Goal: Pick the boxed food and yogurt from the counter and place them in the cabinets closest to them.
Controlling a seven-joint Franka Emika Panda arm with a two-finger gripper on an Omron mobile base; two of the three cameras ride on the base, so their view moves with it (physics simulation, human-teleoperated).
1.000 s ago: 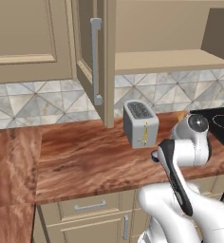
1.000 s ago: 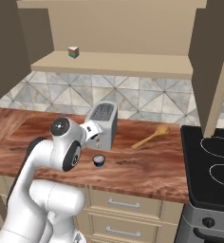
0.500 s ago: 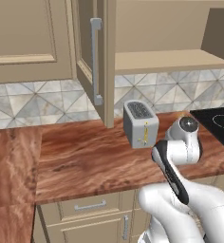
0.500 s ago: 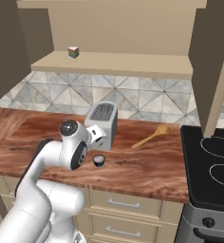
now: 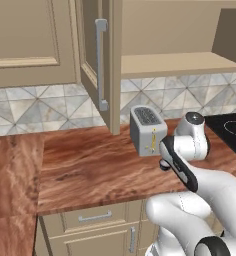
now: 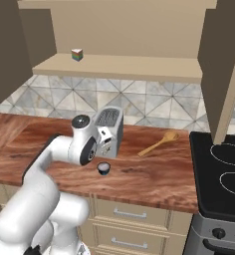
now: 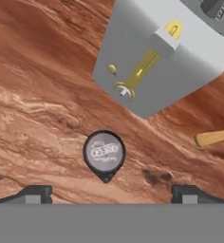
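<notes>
Two-finger dark pincer point(image 7: 109, 192), jaws spread wide and holding nothing, which we find has swung lower and nearer over the small round dark yogurt cup point(image 7: 104, 154); the cup stands on the reddish-brown wood-grain counter point(image 7: 33, 109), just in front of the grey boxy toaster point(image 7: 161, 52). We judge descent onto the cup comes next; small multicoloured item already on the shelf

The white arm point(image 5: 190, 165) is folded forward and bent sharply at the elbow, with the forearm angled down. In the right base view the arm point(image 6: 64, 154) is seen rising from the lower left and curling over at its round dark-capped joint. The gripper point(image 7: 109, 192) is pointed downward, its jaws spread wide apart, with nothing held between the fingertips point(image 7: 35, 193).
</notes>
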